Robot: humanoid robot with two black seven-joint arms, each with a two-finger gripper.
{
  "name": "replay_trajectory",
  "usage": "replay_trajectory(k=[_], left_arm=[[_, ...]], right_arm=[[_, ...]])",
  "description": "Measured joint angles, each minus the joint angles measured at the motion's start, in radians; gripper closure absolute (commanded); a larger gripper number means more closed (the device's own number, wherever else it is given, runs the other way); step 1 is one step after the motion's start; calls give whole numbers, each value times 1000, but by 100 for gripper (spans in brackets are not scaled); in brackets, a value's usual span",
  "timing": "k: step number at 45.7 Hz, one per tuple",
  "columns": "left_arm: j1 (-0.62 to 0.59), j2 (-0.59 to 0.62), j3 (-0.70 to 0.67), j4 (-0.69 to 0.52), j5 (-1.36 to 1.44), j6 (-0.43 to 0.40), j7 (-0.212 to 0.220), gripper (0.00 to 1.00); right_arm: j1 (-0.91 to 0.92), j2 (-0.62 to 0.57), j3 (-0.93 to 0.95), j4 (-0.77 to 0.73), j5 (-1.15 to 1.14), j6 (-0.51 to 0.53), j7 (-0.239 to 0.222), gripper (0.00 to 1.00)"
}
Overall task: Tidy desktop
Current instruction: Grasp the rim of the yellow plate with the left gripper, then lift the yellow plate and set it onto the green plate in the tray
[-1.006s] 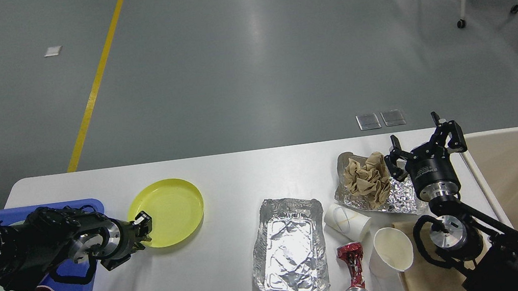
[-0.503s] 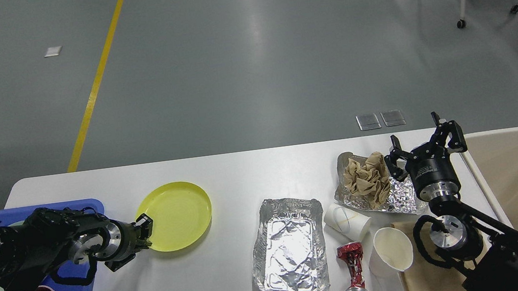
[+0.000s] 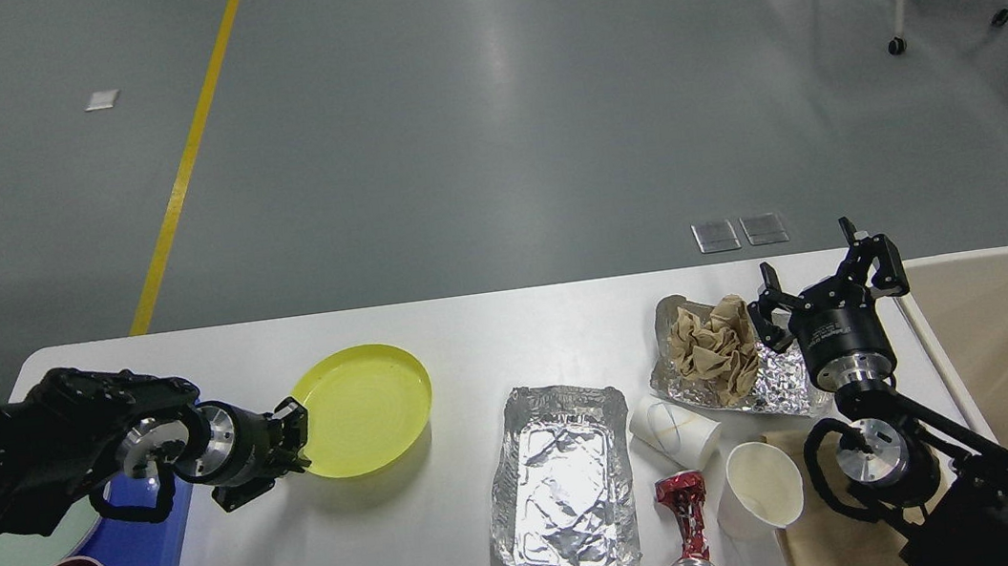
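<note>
- Left gripper (image 3: 297, 435), jaws closed on the rim of the round yellow plastic plate (image 3: 366, 409), holds it tilted above the wide white tabletop (image 3: 383, 548).
- Next move, likely: carry it to the blue plastic tray (image 3: 147, 548).
- Right gripper (image 3: 826, 282) hovers with jaws spread, holding nothing.

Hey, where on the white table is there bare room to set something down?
The white desktop is bare along its far edge, and in the near stretch between the blue plastic tray and the empty foil tray, below the round yellow plate. The right side is crowded: paper cups, crushed red can, crumpled brown paper on foil.
</note>
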Motion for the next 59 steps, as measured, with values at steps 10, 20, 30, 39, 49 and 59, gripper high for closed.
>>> replay_trajectory(k=[10,20,30,39,49,59], left_arm=[[-315,22,229,-245,5,-13,-2,100],[-683,13,459,-454,8,-151,-65,100],[-984,-44,599,-613,13,-338,-193,100],[-1035,-46,646,-640,61,-414,-273,100],[-991,67,708,-558,112,-421,-281,100],[-802,255,709,-343,181,-423,-271,100]], right_arm=[[0,0,0,0,0,0,0,0],[1,0,-1,0,0,0,0,0],[1,0,-1,0,0,0,0,0],[0,0,-1,0,0,0,0,0],[0,0,-1,0,0,0,0,0],[0,0,-1,1,0,0,0,0]])
